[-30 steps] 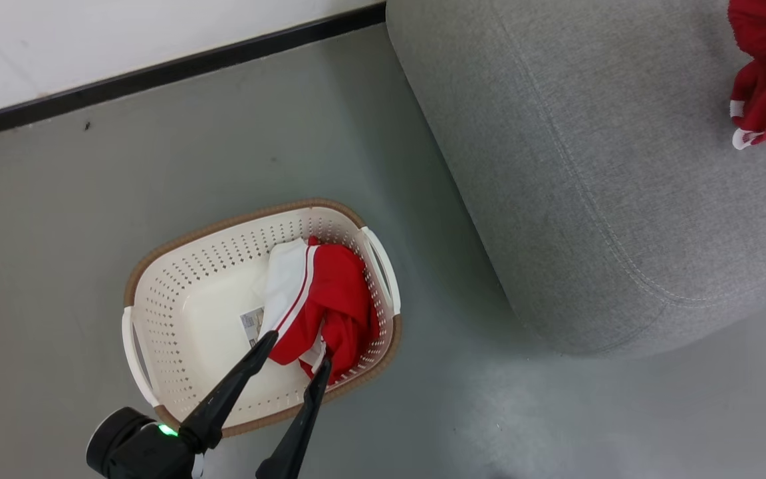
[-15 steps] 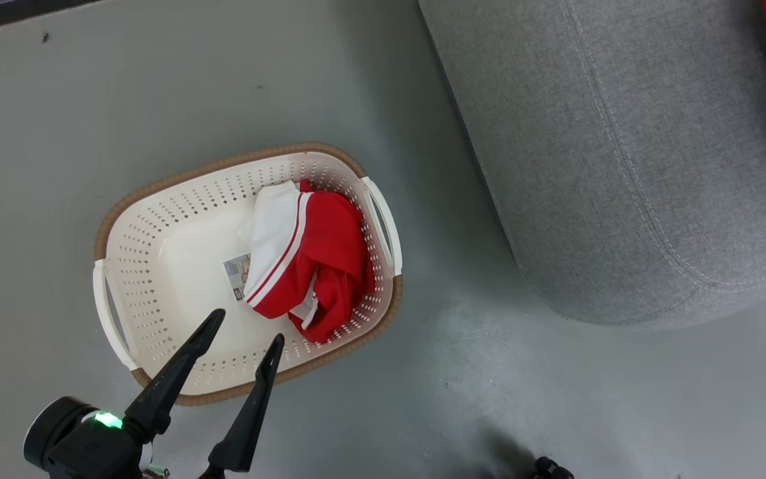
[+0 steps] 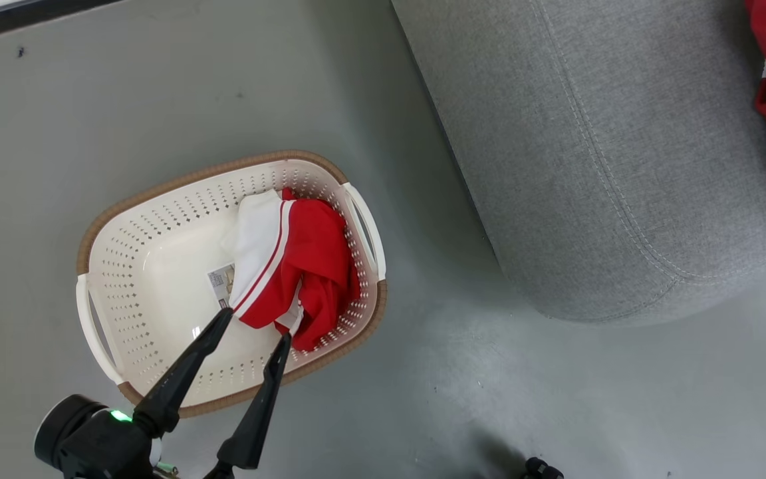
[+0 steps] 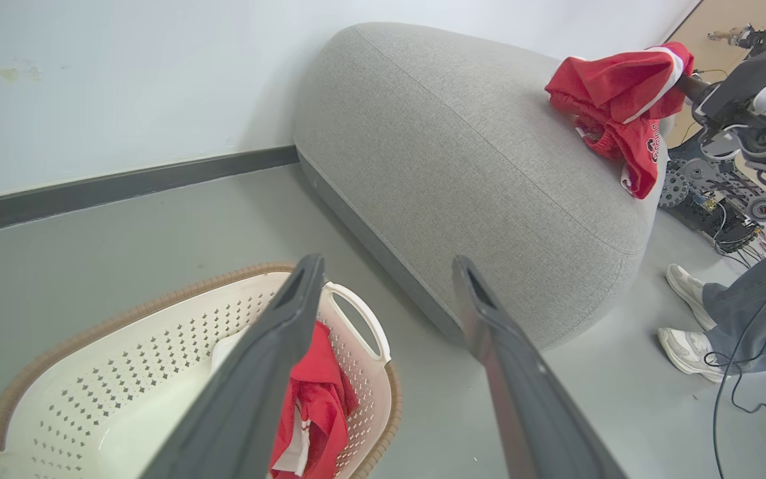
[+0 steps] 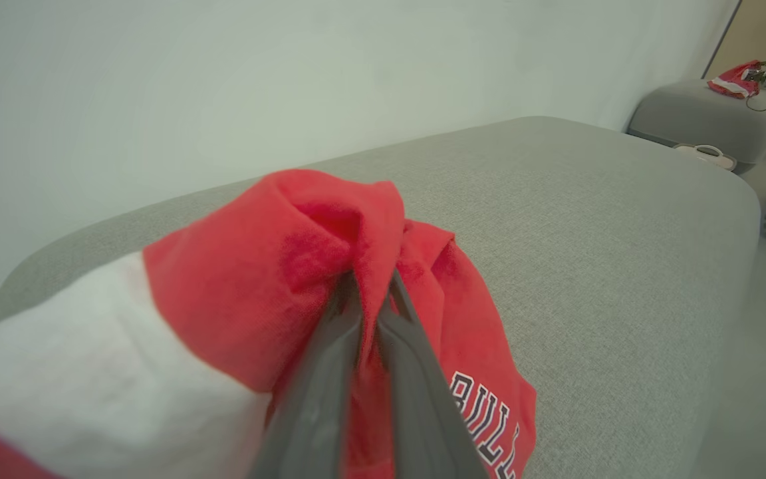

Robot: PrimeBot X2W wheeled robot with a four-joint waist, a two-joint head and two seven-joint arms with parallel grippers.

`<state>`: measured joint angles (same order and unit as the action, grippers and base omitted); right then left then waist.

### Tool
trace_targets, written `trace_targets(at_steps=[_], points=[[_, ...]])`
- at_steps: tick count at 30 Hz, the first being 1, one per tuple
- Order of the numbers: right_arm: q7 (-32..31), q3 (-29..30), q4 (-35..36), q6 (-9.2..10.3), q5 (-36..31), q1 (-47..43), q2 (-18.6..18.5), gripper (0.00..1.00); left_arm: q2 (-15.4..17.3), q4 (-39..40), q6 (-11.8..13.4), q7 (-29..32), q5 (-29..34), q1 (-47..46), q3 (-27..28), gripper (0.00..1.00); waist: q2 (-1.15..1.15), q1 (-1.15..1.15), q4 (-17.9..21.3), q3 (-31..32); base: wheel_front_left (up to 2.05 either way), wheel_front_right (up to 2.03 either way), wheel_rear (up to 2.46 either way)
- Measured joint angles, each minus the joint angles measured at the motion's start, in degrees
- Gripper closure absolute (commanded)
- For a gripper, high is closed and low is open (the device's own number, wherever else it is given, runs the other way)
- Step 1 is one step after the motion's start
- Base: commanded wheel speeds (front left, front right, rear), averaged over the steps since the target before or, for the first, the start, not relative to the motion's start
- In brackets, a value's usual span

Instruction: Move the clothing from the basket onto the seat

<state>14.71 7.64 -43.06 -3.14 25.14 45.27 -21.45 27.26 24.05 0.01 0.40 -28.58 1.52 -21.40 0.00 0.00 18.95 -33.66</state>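
left gripper (image 3: pixel 256 324): fingers spread wide | right gripper (image 5: pixel 371 283): fingers pinched together

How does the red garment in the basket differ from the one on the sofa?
The basket garment lies loose inside the basket, ungripped; the sofa garment rests on the sofa, pinched by the shut right gripper. Dark lettering shows on the sofa garment, none on the basket garment. Both are red with white panels.

The left gripper (image 3: pixel 256 324) has two long, tapering black fingers (image 3: pixel 180 376) on a round black wrist housing (image 3: pixel 80 439). A small green light (image 3: pixel 120 416) glows just outside the basket (image 3: pixel 150 229). The right gripper (image 5: pixel 370 293) has dark grey fingers.
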Motion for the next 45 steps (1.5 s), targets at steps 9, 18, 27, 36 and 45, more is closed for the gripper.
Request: trace_targets(at_steps=[9,18,27,36,45], points=[[0.0,0.7,-0.2,-0.24,-2.0,-0.4,-1.0,0.0,-2.2,-1.8,-0.1,-0.3,-0.1,-1.1,-1.7,0.0,0.0,0.0,-0.4,2.3,0.0,0.0,0.0],[0.0,1.2,3.1,-0.41,-5.0,-5.8,-1.6,0.0,-4.7,-4.9,-0.6,-1.7,-1.2,-1.6,-2.7,0.0,0.0,0.0,-1.5,5.0,0.0,0.0,0.0],[0.0,1.1,11.3,-0.41,-8.0,-13.8,1.8,0.0,-7.7,-9.6,-0.5,-4.7,-3.3,-1.7,-2.5,0.0,0.0,-0.01,-2.8,9.0,0.0,0.0,0.0],[0.0,-1.4,21.0,-1.04,-11.1,-21.7,6.3,0.0,-10.1,-14.5,-0.4,-7.6,-3.8,-1.7,-1.7,0.0,0.0,-0.01,-4.9,13.9,0.0,0.0,0.0],[0.0,-5.4,25.5,-2.42,-12.1,-24.9,8.8,0.0,-10.3,-19.7,0.1,-10.2,-4.1,-3.0,0.7,0.0,-0.01,0.0,-8.9,17.3,0.0,0.0,0.0]])
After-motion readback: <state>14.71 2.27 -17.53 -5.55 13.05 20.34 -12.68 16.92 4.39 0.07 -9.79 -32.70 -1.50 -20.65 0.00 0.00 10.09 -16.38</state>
